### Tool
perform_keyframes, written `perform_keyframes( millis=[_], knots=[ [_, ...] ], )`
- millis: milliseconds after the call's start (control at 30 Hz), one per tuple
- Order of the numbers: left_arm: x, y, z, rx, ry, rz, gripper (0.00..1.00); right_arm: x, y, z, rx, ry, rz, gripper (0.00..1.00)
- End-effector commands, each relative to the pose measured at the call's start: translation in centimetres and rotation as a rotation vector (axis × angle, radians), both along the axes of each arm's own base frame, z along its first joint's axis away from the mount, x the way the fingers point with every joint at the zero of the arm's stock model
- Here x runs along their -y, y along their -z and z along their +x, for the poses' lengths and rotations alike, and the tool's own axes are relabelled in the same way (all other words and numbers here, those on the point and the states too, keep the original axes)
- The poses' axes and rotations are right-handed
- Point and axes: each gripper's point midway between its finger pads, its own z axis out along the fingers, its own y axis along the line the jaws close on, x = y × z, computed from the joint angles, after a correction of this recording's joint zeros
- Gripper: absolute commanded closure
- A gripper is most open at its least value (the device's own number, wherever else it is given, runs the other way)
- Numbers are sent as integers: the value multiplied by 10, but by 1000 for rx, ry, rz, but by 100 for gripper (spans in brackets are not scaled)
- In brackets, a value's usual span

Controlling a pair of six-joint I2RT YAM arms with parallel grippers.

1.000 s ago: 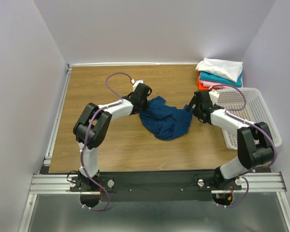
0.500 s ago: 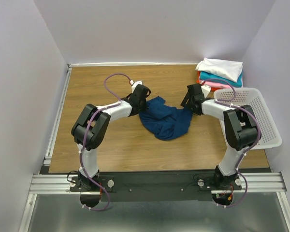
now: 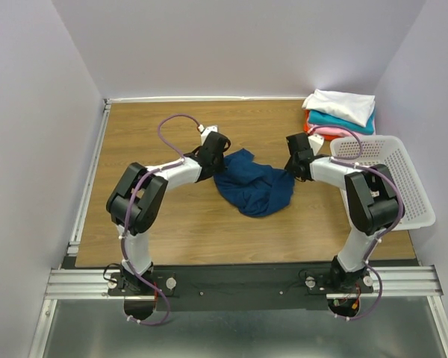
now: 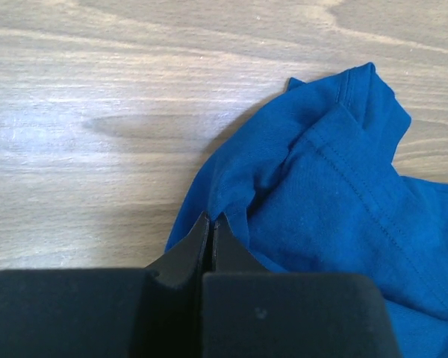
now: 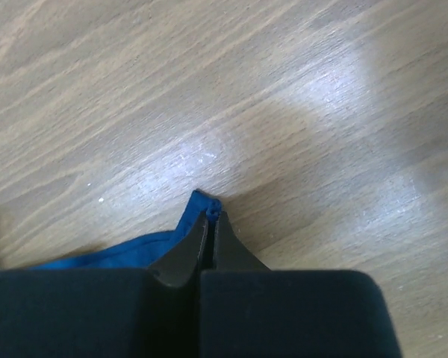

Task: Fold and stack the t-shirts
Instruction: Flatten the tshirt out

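Presently: tee (image 3: 252, 186), navy, a crumpled heap lying on the bench (image 3: 149, 127), its long axis running left to right between the two hands.
- Left hand (image 4: 211, 224): pinched shut on the tee's left edge.
- Right hand (image 5: 210, 220): pinched shut on a corner at the tee's right. Neither arm is nearer.
- Next move, as judged: draw the hands apart to spread the cloth.
- Surface: smooth wood, showing on the tee's far, near and left sides.
- Stack (image 3: 340, 112) of folded tees: far-right of the tee.
- Basket (image 3: 403, 186): right of the tee, close to the right arm.
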Motion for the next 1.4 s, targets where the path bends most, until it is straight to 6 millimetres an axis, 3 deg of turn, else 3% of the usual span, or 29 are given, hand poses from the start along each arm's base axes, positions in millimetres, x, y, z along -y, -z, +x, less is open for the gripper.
perform_keyframes(
  millis=[0,67,100,167,200,233,300,333,367,400,433,467,500,600,633,700,733,833,1000,1133,1267,1367],
  knots=[
    [-6,-36,4,90,2,-16,100,7,-36,0,70,-10,-58,99],
    [-12,-50,4,121,-16,-4,100,9,-67,6,139,-19,-74,99],
    [-15,-68,2,157,-27,-21,100,10,-100,8,217,-13,-59,99],
    [-21,-89,-1,199,-37,-29,100,13,-133,8,290,-19,-57,99],
    [-26,-116,-3,254,-48,-46,100,14,-150,6,326,-29,-61,99],
    [-29,-126,-7,274,-49,-53,100,16,-178,2,390,-31,-48,99],
    [-36,-153,-13,330,-53,-73,100,19,-211,-6,465,-37,-36,99],
    [-42,-184,-20,395,-56,-100,100,19,-224,-9,494,-43,-28,99],
    [-46,-196,-26,424,-56,-112,100,21,-257,-19,572,-48,-5,99],
    [-54,-228,-37,491,-62,-150,100,19,-270,-24,603,-72,9,99],
    [-58,-240,-44,519,-58,-164,100,20,-287,-31,643,-85,23,99],
    [-62,-255,-51,560,-50,-177,100,21,-318,-43,715,-95,46,99],
    [-69,-285,-66,628,-40,-221,100,20,-333,-51,751,-124,57,99],
    [-85,-321,-93,720,-43,-285,100,26,-390,-81,881,-139,102,99],
    [-95,-345,-113,782,-40,-330,100,26,-405,-90,914,-151,116,99],
    [-107,-366,-133,839,-46,-382,100,32,-432,-113,984,-164,127,99],
    [-120,-384,-154,895,-53,-426,100,35,-452,-125,1032,-168,140,99],
    [-148,-413,-191,993,-94,-509,100,51,-487,-157,1128,-143,141,99],
    [-174,-436,-231,1066,-107,-572,100,63,-511,-184,1198,-134,132,99],
    [-183,-444,-236,1074,-135,-576,100,64,-511,-183,1193,-130,124,99],
    [-197,-431,-208,1010,-299,-504,100,57,-486,-163,1124,-131,117,99],
    [-200,-398,-164,908,-455,-362,100,51,-433,-130,993,-88,116,99]
  ],
)
